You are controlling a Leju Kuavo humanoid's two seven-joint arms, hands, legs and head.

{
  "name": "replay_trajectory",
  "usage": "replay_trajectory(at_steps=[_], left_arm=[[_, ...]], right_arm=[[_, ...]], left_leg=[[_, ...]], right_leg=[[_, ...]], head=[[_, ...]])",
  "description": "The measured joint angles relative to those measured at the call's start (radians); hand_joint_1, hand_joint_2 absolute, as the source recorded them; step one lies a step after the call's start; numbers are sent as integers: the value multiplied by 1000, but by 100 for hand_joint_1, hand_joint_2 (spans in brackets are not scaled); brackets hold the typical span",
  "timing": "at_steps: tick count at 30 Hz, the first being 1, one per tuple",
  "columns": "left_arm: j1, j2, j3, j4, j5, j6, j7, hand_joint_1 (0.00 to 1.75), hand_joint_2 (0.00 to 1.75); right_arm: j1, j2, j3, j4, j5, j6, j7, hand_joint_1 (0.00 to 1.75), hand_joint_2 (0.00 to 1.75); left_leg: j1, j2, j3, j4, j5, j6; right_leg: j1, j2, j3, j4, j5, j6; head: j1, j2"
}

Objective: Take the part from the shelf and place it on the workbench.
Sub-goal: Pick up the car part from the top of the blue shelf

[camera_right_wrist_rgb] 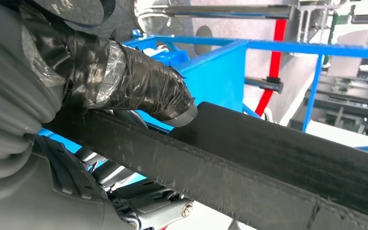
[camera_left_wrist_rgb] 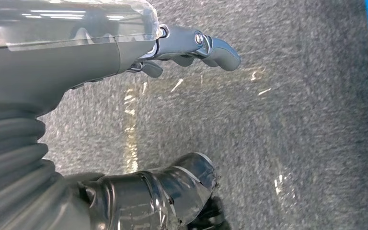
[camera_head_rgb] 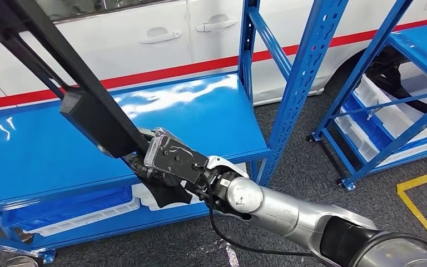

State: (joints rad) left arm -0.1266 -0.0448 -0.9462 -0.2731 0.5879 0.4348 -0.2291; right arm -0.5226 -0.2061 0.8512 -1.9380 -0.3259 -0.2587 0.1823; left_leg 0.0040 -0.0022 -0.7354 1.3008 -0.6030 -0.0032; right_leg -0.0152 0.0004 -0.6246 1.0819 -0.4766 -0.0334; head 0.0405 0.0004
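Right hand (camera_head_rgb: pixel 169 167) grips a long black flat bar-shaped part (camera_head_rgb: pixel 61 72), thumb (camera_right_wrist_rgb: pixel 139 86) pressed on one face, fingers wrapped under. Part slants up over the glossy blue metal workbench top (camera_head_rgb: pixel 211 117), apparently not touching it. Left hand (camera_left_wrist_rgb: pixel 191 48) hangs over grey carpet floor (camera_left_wrist_rgb: pixel 292 143) w/ nothing in it, fingers slightly curled, apart.

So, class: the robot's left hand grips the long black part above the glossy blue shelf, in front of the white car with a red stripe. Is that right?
Not quite: the right hand grips the long black part, as the head view shows. The left hand hangs over grey floor, holding nothing. The glossy blue shelf and the white car with a red stripe are as stated.
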Motion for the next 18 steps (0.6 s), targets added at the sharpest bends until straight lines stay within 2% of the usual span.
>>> replay_trajectory(at_steps=[1, 2, 3, 5, 6, 7, 9, 10, 11, 13, 14, 15, 16, 17, 18], left_arm=[[0, 0, 0, 0, 0, -1, 0, 0, 175], [0, 0, 0, 0, 0, -2, 1, 0, 175], [-1, -1, 0, 0, 0, -3, 1, 0, 175], [-3, 0, 0, 0, -1, -4, 1, 0, 175], [-4, 0, 0, 0, -1, -4, 1, 0, 175], [-4, 1, 0, 0, -1, -4, 1, 0, 175], [-3, 0, 0, 0, -1, -4, 1, 0, 175], [-3, -1, 0, 0, -1, -4, 1, 0, 175], [-2, -2, 0, 0, -1, -4, 1, 0, 175], [-3, -3, 0, 0, -1, -4, 1, 0, 175], [-3, -3, 0, 0, -1, -4, 1, 0, 175], [-3, -4, 0, 0, -1, -4, 1, 0, 175], [-3, -4, 0, 0, -1, -4, 1, 0, 175], [-2, -5, 0, 0, -1, -4, 1, 0, 175], [-2, -6, 0, 0, -1, -4, 1, 0, 175]], right_arm=[[0, 0, 1, 0, 2, 0, 0, 175, 175], [0, 0, 3, 0, 4, 0, 0, 175, 175], [0, 0, 5, 0, 6, 0, 0, 175, 175], [0, 0, 7, 0, 8, 0, -2, 175, 175], [0, -1, 7, -1, 9, 0, -4, 175, 175], [0, -1, 7, -1, 9, 0, -5, 175, 175], [0, -2, 8, -1, 11, -1, -8, 175, 175], [1, -2, 8, -1, 12, -1, -9, 175, 175], [1, -3, 9, -1, 13, -2, -10, 175, 175], [1, -6, 10, -1, 14, -2, -11, 175, 175], [2, -7, 11, -1, 15, -3, -12, 175, 175], [3, -8, 12, -1, 16, -3, -12, 175, 175], [4, -9, 13, -1, 17, -3, -13, 175, 175], [4, -10, 14, -1, 18, -3, -13, 175, 175], [5, -11, 14, -1, 19, -3, -13, 175, 175]], left_leg=[[0, 0, 8, 17, 1, 2], [-1, 0, 32, 2, 18, 8], [-4, -1, 72, -46, 43, 18], [-14, -2, 168, -183, 64, 41], [-19, -2, 200, -234, 66, 47], [-24, -3, 215, -264, 65, 51], [-28, -3, 217, -289, 86, 54], [-27, -1, 216, -304, 101, 56], [-24, 2, 215, -318, 116, 60], [-20, 8, 202, -330, 141, 65], [-20, 8, 189, -328, 149, 67], [-20, 9, 175, -323, 156, 67], [-19, 9, 161, -317, 162, 65], [-16, 10, 145, -308, 167, 63], [-13, 11, 128, -297, 171, 59]], right_leg=[[3, 0, -10, 0, 7, 0], [6, 0, -20, 0, 15, -1], [9, 0, -28, 0, 23, -1], [13, 1, -39, -2, 36, 2], [11, 0, -40, -6, 44, 6], [7, -1, -40, -10, 51, 12], [1, -1, -40, -22, 67, 25], [0, -1, -43, -24, 65, 30], [1, 0, -48, -15, 48, 34], [0, 0, -71, 62, -32, 39], [-1, 0, -86, 122, -77, 42], [-3, 0, -98, 183, -109, 45], [-4, 0, -100, 224, -119, 49], [-6, -1, -89, 236, -109, 54], [-9, -1, -63, 216, -86, 59]], head=[[0, 0], [0, 0], [0, 0], [0, 0], [0, 0], [0, 0], [0, 0], [0, 0], [1, 0], [2, 0], [2, 0], [2, 0], [2, 0], [2, 0], [2, 0]])
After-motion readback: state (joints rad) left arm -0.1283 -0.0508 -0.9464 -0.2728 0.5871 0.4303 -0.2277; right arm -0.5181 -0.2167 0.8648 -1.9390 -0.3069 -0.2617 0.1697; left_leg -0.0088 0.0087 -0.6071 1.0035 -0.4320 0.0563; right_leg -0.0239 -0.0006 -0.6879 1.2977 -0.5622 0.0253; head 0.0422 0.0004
